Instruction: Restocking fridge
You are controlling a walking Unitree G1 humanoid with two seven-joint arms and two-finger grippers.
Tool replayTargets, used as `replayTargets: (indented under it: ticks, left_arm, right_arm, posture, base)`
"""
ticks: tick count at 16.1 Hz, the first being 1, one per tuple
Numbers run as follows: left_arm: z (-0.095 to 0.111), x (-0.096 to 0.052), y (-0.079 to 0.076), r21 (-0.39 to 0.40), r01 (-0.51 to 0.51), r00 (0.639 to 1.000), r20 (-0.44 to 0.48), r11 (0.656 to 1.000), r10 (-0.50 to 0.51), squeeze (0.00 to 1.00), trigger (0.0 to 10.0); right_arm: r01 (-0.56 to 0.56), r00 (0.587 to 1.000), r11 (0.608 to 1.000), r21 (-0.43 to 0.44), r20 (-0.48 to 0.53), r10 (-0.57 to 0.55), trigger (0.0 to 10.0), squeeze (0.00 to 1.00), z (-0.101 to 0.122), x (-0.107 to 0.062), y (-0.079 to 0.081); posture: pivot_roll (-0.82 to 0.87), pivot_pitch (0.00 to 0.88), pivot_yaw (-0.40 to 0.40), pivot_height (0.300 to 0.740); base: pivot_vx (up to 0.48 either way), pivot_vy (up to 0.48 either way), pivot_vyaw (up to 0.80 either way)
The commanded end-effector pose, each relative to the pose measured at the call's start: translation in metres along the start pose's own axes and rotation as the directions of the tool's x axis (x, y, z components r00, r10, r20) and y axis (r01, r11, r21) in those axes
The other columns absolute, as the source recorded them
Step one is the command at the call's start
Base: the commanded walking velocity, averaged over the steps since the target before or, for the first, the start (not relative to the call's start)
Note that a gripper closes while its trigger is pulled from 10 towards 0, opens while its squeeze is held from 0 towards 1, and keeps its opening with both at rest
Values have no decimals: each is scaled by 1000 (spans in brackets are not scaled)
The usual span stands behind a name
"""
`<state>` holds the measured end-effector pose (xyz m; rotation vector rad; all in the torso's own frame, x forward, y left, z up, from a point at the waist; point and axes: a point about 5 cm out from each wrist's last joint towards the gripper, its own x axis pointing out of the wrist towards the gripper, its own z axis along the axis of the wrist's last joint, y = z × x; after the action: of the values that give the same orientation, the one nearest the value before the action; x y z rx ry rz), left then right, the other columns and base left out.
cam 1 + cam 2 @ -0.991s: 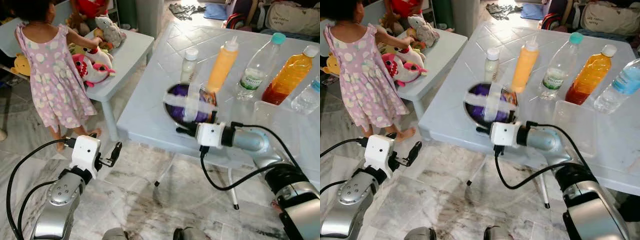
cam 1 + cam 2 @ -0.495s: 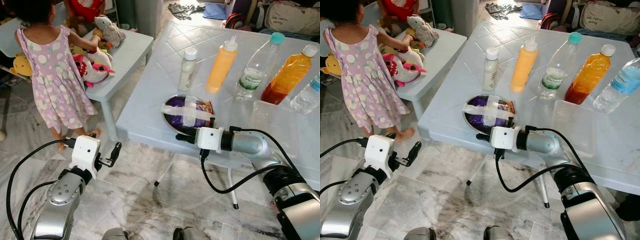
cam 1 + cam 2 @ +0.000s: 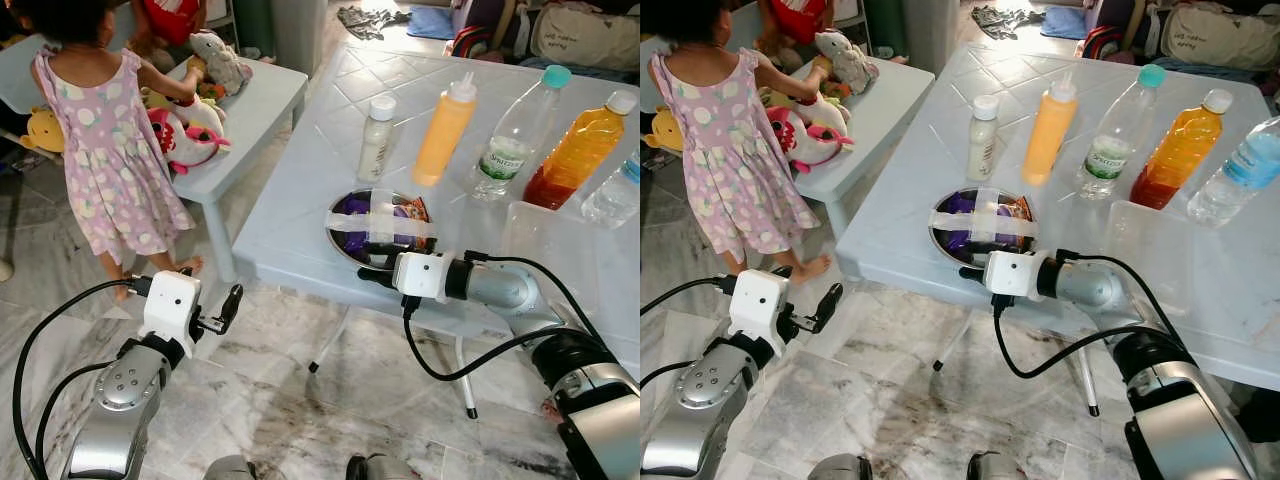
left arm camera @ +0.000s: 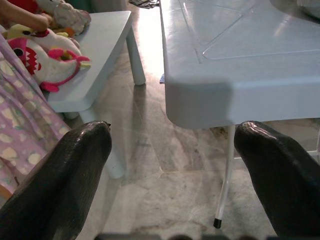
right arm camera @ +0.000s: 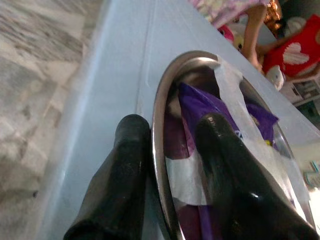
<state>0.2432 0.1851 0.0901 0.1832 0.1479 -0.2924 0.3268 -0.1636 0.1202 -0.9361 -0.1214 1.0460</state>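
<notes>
Right wrist view: right gripper (image 5: pixel 165 185) straddles the bowl (image 5: pixel 159 125) rim at the counter (image 3: pixel 300 200) edge; seemingly thin purchase once closed, so lifting may tip it. Left gripper (image 4: pixel 170 165) hangs released.

A child in a pink dotted dress (image 3: pixel 108 150) stands at the low desk (image 3: pixel 255 100) heaped with plush toys (image 3: pixel 190 125), on a marbled floor (image 3: pixel 300 420), bags (image 3: pixel 585 35) behind.

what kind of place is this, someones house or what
Most likely a lived-in family home: a marble-tiled floor, a pale plastic table holding drink bottles, such as the orange bottle, and a low table piled with soft toys where a child stands.
</notes>
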Motion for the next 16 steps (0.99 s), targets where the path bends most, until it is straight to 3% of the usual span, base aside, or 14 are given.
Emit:
replayTargets:
  ticks: [1,6,11,14,15,16]
  left_arm:
    - [4,-1,0,13,-2,1000,8,1000,2,0,10000]
    - [4,2,-2,8,0,1000,11,1000,0,0,10000]
    - [3,5,-4,4,8,1000,13,1000,-8,0,10000]
    - [3,6,-5,3,10,1000,13,1000,-10,0,10000]
    - [3,6,-5,3,10,1000,14,1000,-10,0,10000]
    - [3,7,-4,3,9,1000,15,1000,-9,0,10000]
  right_arm:
    - [83,995,996,-11,-50,-84,10000,1000,-4,-8,-16]
    - [262,951,965,26,-179,-253,10000,1000,-19,-26,-31]
    - [312,943,948,59,-142,-302,10000,1000,-14,-25,-33]
    - [400,916,893,205,-112,-385,10000,969,-8,-20,-41]
    - [425,905,873,241,-103,-412,10000,541,-6,-19,-42]
    - [448,891,842,301,-81,-446,10000,212,-2,-17,-44]
  posture:
    - [92,106,-4,740]
    - [85,105,-6,740]
    - [74,94,-7,740]
    - [71,86,-9,740]
    - [70,83,-10,740]
    - [67,83,-11,740]
  base:
    - [0,0,0]
    - [0,0,0]
    - [0,0,0]
    - [0,0,0]
    - [0,0,0]
    - [0,0,0]
